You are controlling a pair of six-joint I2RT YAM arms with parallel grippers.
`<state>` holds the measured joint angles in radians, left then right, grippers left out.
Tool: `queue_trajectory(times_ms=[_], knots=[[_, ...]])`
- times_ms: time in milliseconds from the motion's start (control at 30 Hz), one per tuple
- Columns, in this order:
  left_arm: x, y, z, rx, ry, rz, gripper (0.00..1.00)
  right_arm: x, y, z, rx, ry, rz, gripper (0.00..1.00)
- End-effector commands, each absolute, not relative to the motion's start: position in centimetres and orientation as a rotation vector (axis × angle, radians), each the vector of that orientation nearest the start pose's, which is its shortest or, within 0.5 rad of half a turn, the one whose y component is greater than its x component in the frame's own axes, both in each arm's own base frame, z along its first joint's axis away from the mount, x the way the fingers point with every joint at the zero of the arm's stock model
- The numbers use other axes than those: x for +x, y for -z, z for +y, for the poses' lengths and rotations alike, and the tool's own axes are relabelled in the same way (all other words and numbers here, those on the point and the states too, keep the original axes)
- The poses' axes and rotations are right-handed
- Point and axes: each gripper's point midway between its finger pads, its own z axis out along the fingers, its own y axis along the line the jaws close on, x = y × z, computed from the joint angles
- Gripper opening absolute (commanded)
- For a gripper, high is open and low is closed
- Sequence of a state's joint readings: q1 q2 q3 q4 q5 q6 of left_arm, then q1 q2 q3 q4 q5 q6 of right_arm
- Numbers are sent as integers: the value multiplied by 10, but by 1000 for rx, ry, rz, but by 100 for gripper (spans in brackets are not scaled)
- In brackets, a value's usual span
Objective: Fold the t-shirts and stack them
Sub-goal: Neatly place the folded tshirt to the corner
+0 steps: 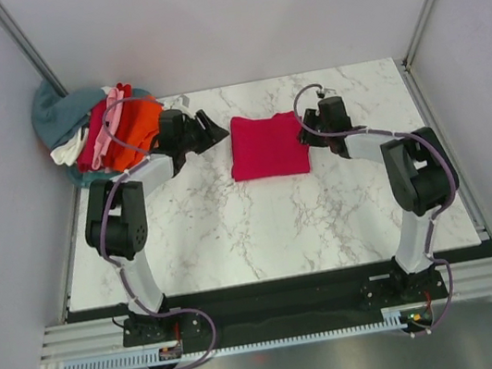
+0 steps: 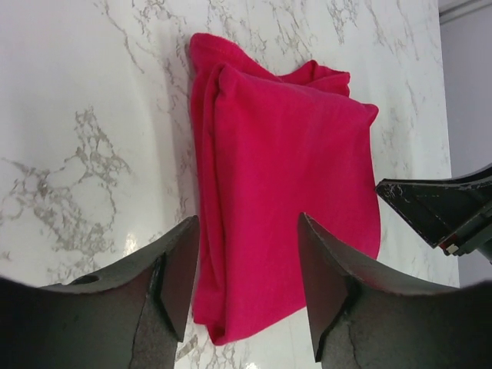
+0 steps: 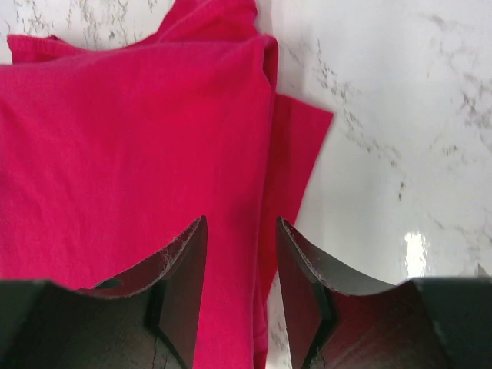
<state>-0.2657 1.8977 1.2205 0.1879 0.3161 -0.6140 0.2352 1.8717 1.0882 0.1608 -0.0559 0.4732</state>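
The left end effector (image 2: 247, 229) hangs with its dark, wedge-shaped fingers parted about halfway. It holds nothing and sits just off the left edge of a folded crimson-magenta t-shirt (image 1: 268, 146). The right end effector (image 3: 240, 229) is also partly open and grips nothing. It is poised over the shirt's right edge; whether its tips touch the cloth cannot be told.

The shirt lies flat near the middle of the bench (image 1: 262, 229), towards the back. It is folded into a soft, nearly square pad, with its slightly longer axis running from one arm to the other. Its far edge is bunched, and a lower layer pokes out on the right side.

The bench is glossy white marble with grey veins, bare in front of the shirt and to its right. At the back left corner a loose heap of t-shirts (image 1: 106, 127), teal-grey, white, pink, red and orange, spills past the bench edge.
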Motion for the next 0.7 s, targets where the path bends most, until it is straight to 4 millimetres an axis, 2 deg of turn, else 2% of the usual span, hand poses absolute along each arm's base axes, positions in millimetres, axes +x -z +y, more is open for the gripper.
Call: queue_trajectory(times_ms=[0,200,267,367,433,600,667], knots=[[507,-129,-228,-133,889,2108,60,506,-84,151,206,-480,2136,48],[518,-108,-234,-161,884,2161,57,519,-63,150,222,-436,2200,46],[519,-99,-233,-172,880,2176,56,519,-49,149,234,-421,2232,44],[518,-93,-234,-175,876,2189,55,521,-41,148,239,-408,2254,33],[516,-93,-234,-176,876,2192,54,520,-37,144,250,-384,2264,27],[510,-107,-230,-163,859,2172,54,519,-38,123,296,-317,2268,20],[508,-112,-228,-161,854,2164,54,520,-41,112,312,-304,2262,13]])
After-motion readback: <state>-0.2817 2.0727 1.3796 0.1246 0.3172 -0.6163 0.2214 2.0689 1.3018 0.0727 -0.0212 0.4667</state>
